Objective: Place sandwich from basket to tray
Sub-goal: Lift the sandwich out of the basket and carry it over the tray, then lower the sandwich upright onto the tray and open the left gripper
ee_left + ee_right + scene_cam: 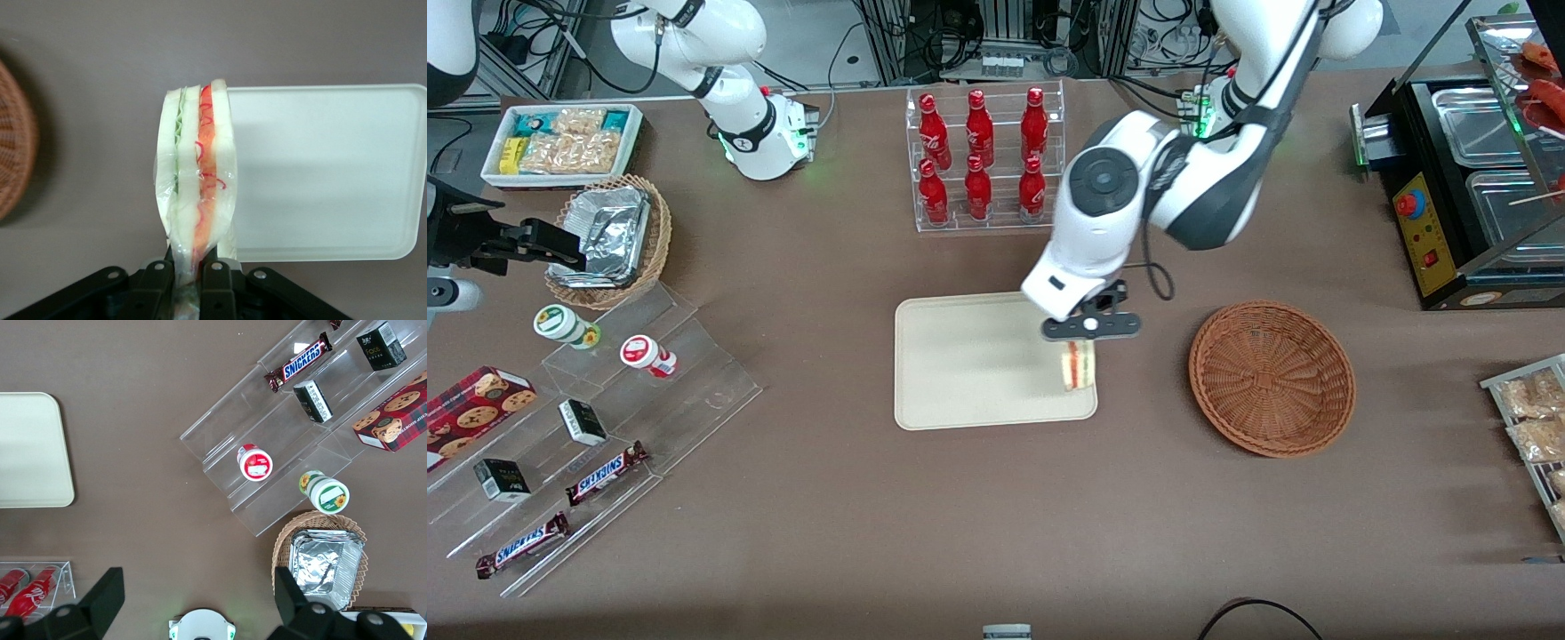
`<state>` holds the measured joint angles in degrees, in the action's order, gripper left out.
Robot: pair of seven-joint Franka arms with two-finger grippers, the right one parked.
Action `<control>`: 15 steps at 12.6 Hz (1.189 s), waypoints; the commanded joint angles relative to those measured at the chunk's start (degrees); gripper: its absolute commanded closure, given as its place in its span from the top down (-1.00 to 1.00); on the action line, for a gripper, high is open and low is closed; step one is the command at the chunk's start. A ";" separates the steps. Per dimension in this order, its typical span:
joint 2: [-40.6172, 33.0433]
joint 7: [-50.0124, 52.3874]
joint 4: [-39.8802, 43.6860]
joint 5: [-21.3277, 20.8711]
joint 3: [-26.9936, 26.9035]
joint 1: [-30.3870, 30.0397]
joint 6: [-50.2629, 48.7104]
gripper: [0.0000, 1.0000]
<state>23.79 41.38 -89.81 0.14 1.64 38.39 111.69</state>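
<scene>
Brown tabletop (854, 533): black two-finger gripper (1082, 342) clamps the wrapped triangular white-bread sandwich (1077, 365) over the flat cream tray's (960, 373) edge nearest the round reddish-brown wicker basket (1272, 378), which sits apart.

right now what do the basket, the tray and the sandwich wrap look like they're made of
Basket: reddish-brown woven wicker, matte; the radial weave shows.
Tray: smooth cream plastic, probably; rounded moulded rim, faint sheen.
Sandwich: soft white bread in clear glossy film, judging by its crinkled highlights. The hand, shut on its tip, holds it over the tray's edge.
</scene>
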 commanded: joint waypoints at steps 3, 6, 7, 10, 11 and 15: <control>8.02 1.43 8.16 0.12 -0.76 4.49 1.41 -1.00; 10.39 2.65 7.98 0.04 -0.76 6.95 4.15 -1.00; 10.92 2.66 7.72 0.03 -0.76 6.87 4.32 -1.00; 12.59 2.75 6.85 0.03 -0.76 7.31 4.41 -1.00; 13.64 2.75 6.84 0.03 -0.76 7.49 5.02 -1.00; 16.63 4.58 6.58 0.56 -0.76 10.29 9.15 -1.00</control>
<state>38.84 43.84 -83.75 0.22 1.68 46.65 119.16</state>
